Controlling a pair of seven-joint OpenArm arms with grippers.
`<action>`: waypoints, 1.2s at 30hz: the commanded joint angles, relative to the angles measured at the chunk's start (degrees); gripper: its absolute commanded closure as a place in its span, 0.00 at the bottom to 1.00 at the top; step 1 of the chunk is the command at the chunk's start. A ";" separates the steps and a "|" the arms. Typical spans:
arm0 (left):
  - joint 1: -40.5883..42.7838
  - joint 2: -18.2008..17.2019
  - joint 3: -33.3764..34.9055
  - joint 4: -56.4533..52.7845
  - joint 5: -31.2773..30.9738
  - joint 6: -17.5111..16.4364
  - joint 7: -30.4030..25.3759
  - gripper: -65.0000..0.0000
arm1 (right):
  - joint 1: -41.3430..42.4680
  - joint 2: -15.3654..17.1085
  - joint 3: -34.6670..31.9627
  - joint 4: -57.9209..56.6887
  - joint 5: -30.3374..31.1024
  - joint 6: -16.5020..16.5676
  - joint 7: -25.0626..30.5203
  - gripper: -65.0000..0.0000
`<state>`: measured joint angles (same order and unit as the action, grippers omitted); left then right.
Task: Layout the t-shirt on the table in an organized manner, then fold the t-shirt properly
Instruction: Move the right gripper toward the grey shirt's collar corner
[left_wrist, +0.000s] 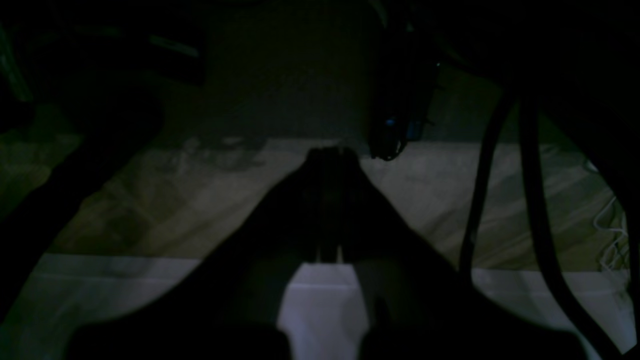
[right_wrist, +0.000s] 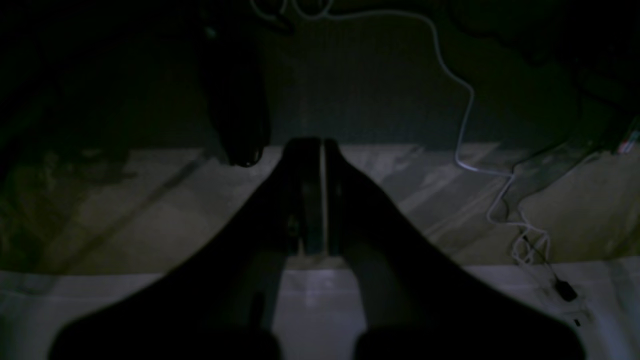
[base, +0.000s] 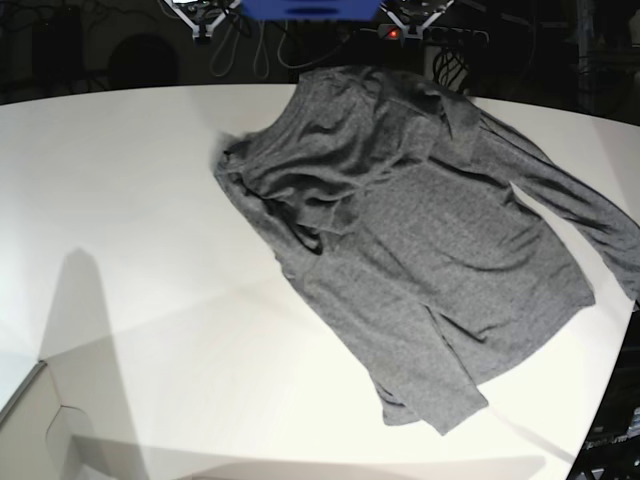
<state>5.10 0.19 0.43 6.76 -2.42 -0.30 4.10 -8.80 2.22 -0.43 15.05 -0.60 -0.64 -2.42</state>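
grey long-sleeved knit t-shirt (base: 420, 240) lay rumpled on the white surface (base: 130, 200), long axis diagonal, toward the left arm's side; both the left pincer (left_wrist: 330, 155) and right pincer (right_wrist: 312, 147) were closed, empty, off it.

My left gripper (left_wrist: 330, 152) and right gripper (right_wrist: 315, 145): jaws pressed together, each pointing mostly down, holding nothing visible.
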 joint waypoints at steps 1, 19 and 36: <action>0.48 0.12 0.06 0.05 0.17 0.51 -0.01 1.00 | -0.13 0.20 0.03 0.12 0.29 0.69 0.09 1.00; 1.09 0.12 0.06 0.05 0.17 0.51 -0.36 1.00 | -0.48 0.29 0.03 0.12 0.29 0.69 0.09 1.00; 11.03 -2.52 -0.29 14.29 -0.35 0.16 0.08 1.00 | -13.22 1.52 0.38 17.79 0.29 0.78 0.26 1.00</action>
<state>15.64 -1.91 0.27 20.88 -2.90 -0.32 4.60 -21.52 3.68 -0.08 32.62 -0.62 -0.21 -2.98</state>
